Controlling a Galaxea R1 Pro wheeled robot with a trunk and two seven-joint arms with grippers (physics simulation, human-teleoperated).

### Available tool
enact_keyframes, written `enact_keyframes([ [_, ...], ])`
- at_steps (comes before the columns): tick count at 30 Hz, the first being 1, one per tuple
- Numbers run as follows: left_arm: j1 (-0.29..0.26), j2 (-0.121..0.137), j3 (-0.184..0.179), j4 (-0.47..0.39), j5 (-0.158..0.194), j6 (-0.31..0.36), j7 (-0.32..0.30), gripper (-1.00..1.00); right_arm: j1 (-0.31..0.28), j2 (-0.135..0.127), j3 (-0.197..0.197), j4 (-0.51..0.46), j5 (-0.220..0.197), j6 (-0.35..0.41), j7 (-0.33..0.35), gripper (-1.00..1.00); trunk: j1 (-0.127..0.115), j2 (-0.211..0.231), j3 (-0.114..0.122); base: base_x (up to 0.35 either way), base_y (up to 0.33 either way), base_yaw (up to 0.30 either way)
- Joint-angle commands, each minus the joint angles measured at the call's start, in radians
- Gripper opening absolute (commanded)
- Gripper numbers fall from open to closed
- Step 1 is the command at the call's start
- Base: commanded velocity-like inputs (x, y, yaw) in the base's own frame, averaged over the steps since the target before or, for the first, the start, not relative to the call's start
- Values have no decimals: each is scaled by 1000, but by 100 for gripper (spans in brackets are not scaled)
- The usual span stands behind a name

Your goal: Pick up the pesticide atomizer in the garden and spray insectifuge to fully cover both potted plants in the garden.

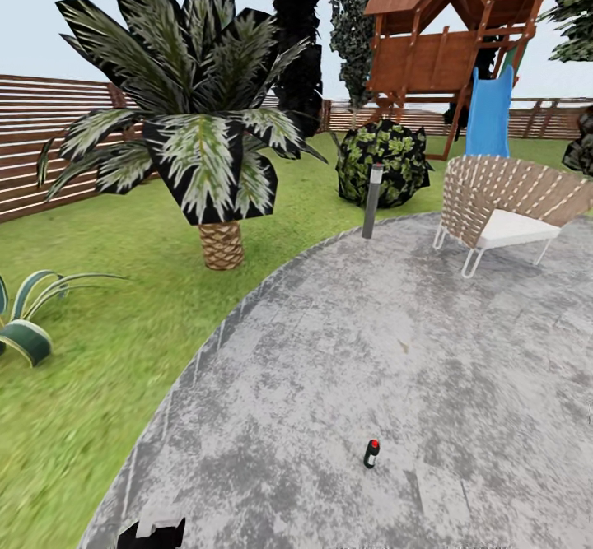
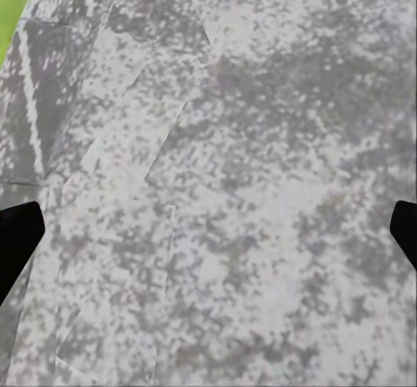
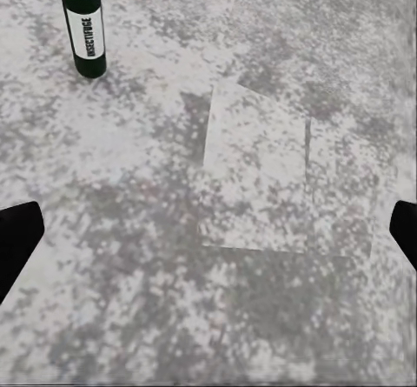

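The pesticide atomizer (image 1: 371,453), a small dark bottle with a white label and a red cap, stands upright on the grey stone patio (image 1: 395,343) of the garden, low in the head view and a little right of centre. In the right wrist view the atomizer (image 3: 84,26) stands ahead of my right gripper (image 3: 208,235) and off to one side, well clear of its fingers. That gripper is open and empty over bare stone. My left gripper (image 2: 208,230) is open too, over the patio near the grass edge. The two potted plants are out of view.
A big palm (image 1: 206,137) and a spiky green-white clump (image 1: 29,318) grow on the lawn at left. Past the patio stand a short bollard light (image 1: 373,202), a dark shrub (image 1: 383,162), a wicker chair (image 1: 506,203) and a wooden play tower with a blue slide (image 1: 490,113). A slatted fence (image 1: 49,141) bounds the lawn.
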Motion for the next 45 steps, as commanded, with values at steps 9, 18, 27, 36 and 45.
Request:
enact_keyframes([
  [9, 0, -1, 6, 0, -2, -3, -2, 100, -1, 0, 1, 1, 4, -2, -4, 100, 0, 0, -1, 0, 0, -296],
  [18, 0, -1, 6, -1, -2, -3, -2, 100, -1, 0, 1, 1, 4, -2, -4, 100, 0, 0, -1, 22, 178, -296],
  [27, 0, -1, 5, -1, -3, -3, -2, 100, -1, 0, 1, 1, 4, -2, -4, 100, 0, 0, -1, 120, 298, -296],
  [36, 0, -1, 6, -1, -3, -3, -2, 100, -1, 0, 1, 1, 5, -2, -4, 100, 0, 0, -1, 155, 298, -296],
  [45, 0, -1, 6, -1, -3, -3, -2, 100, -1, 0, 1, 1, 5, -2, -4, 100, 0, 0, -1, 116, 255, -296],
])
